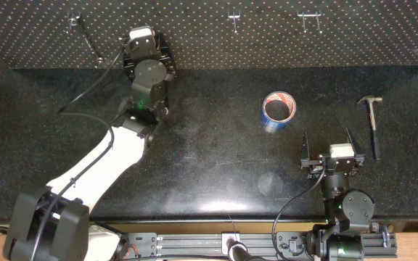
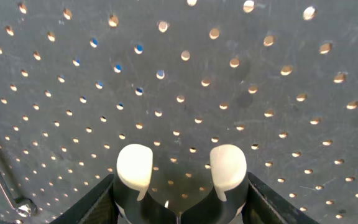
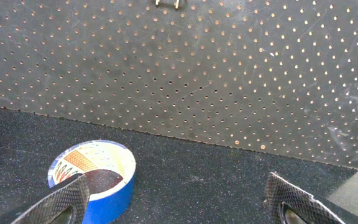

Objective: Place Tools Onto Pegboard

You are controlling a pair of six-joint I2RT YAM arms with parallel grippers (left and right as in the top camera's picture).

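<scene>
Black perforated pegboard (image 1: 267, 36) behind a dark, finely grained desk (image 1: 209, 167). A slender grey metal tool (image 1: 87, 38) hangs at the board's left, and bare wire hooks (image 1: 309, 22) wait at its right.

Two items remain on the desk: a roll of blue-sided tape (image 1: 279, 110) lying flat, and, well apart to its right, a small hammer with a metal head and a thin dark handle (image 1: 373, 123).

The left arm's jaws are closed on a black tool with white-tipped handles, close against the pegboard. The right arm's jaws are spread wide and empty, low over the desk near the tape.

The roll is probably light and stiff: pinch one wall, then drop its bore over a hook. The hammer is likely head-heavy, rigid and slick: grip the handle just below the head to limit swing.
</scene>
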